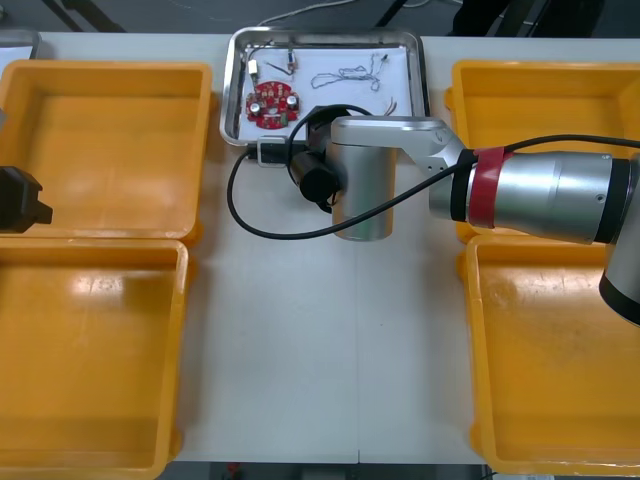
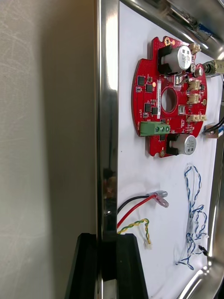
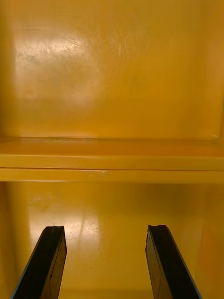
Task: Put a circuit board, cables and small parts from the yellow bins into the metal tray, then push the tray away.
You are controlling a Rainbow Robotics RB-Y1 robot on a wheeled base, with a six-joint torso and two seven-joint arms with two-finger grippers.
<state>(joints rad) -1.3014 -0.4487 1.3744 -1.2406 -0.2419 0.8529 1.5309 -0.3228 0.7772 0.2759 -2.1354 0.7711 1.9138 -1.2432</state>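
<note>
In the front view the right arm covers the metal tray's near rim.

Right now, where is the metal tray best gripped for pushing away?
Likely the metal tray by its near rim, from the robot's side: the thin raised lip suits a pinch, as the right gripper clamps it, one finger inside, one outside.

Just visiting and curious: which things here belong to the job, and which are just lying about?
In the job: metal tray; red circuit board, blue and white cable, red and black cable inside it; right gripper, clamped on the tray's rim.
Idle: yellow bins; left gripper, open over the left bins.
</note>
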